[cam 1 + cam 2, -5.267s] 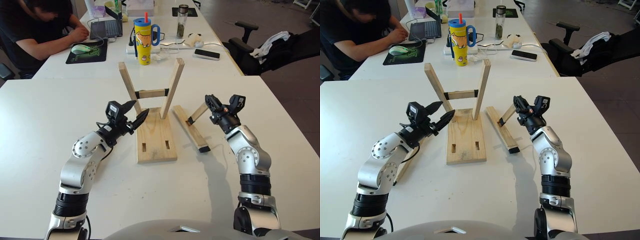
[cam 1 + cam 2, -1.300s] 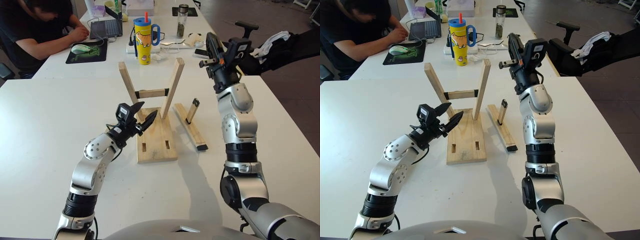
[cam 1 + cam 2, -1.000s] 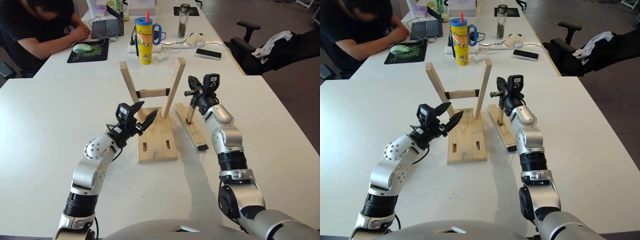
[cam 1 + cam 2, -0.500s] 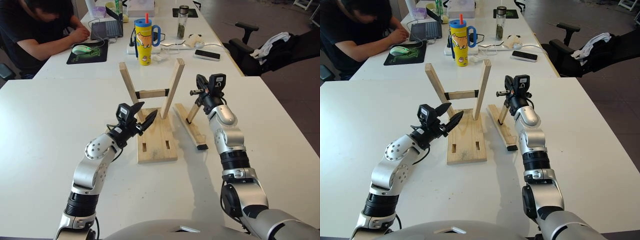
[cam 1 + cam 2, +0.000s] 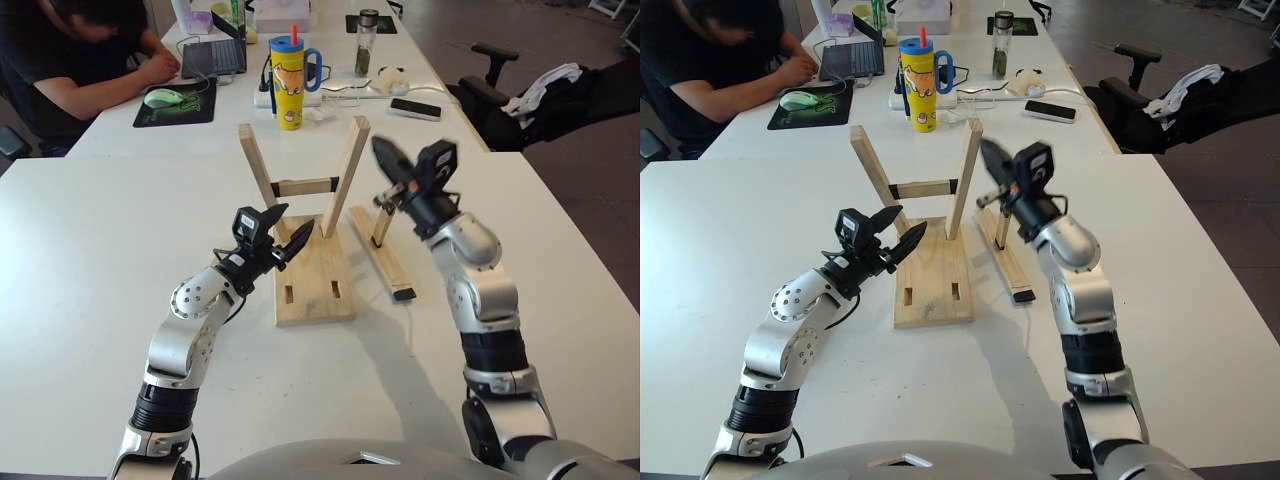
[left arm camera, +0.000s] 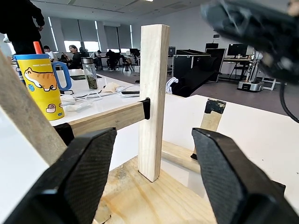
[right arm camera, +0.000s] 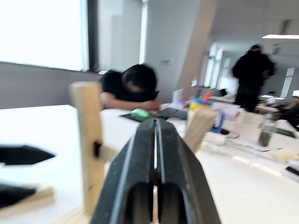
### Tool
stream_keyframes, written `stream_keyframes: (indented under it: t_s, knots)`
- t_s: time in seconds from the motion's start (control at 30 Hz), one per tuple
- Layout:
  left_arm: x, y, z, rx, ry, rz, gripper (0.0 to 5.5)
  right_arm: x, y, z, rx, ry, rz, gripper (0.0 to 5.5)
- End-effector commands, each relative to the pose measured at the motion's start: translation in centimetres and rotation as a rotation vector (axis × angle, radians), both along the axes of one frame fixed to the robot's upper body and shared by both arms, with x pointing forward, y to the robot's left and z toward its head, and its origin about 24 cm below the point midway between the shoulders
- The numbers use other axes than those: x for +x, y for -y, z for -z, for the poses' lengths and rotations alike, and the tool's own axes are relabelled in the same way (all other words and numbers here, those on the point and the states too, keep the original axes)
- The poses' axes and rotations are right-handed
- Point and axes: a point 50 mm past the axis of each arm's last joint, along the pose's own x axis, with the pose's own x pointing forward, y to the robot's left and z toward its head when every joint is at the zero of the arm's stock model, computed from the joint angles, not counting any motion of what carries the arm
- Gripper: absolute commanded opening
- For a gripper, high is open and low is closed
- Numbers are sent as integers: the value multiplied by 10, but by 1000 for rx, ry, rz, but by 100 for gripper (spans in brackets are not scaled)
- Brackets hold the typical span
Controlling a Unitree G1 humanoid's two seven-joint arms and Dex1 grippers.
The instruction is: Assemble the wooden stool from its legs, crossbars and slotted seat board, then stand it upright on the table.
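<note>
The board (image 5: pixel 318 288) lies flat on the table (image 5: pixel 90 250); two legs (image 5: pixel 349 170) joined by a crossbar (image 5: pixel 305 186) stand up from its far end; a single leg with a crossbar sticking up from it lies just right of the board. The left gripper (image 5: pixel 297 218) hovers at the board's far left edge, jaws apart and empty; the right gripper (image 5: pixel 385 157) hangs above the single leg with its crossbar, right of the board, jaws together on nothing.
</note>
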Motion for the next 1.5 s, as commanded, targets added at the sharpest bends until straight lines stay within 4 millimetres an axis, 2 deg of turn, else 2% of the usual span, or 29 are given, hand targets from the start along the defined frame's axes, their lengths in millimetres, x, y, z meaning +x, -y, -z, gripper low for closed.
stream_keyframes:
  t_s: [0.03,0.1,0.17,0.33,0.5,0.6,0.9,1.03,1.07,1.27,1.4,1.5]
  knots:
    - [-2,-4,1,-33,-29,-5,327,-40,10,42,-103,-276,-146,31]
    - [-5,-6,1,-74,-49,5,356,-45,19,57,-107,-371,-100,60]
    - [-6,-7,1,-86,-60,13,383,-44,23,63,-112,-402,-23,89]
    - [-7,-7,3,-88,-69,19,471,-35,29,71,-142,-441,245,181]
    - [-6,-5,6,-85,-68,24,539,-24,37,72,-205,-435,379,254]
    - [0,-6,7,-66,-68,-7,540,-16,37,76,-256,-453,402,301]
    - [6,-4,12,-50,-55,-16,540,0,38,99,-297,-643,388,301]
    - [8,-5,14,-41,-46,-22,540,-2,41,111,-310,-728,357,301]
    - [9,-6,16,-35,-47,-28,540,-2,42,111,-306,-724,361,283]
    - [10,-11,20,-8,-50,-26,540,5,47,97,-260,-632,381,207]
    - [14,-13,22,34,-37,-23,540,12,47,89,-246,-564,394,206]
    - [18,-13,21,41,-28,-12,540,17,55,81,-197,-491,469,206]
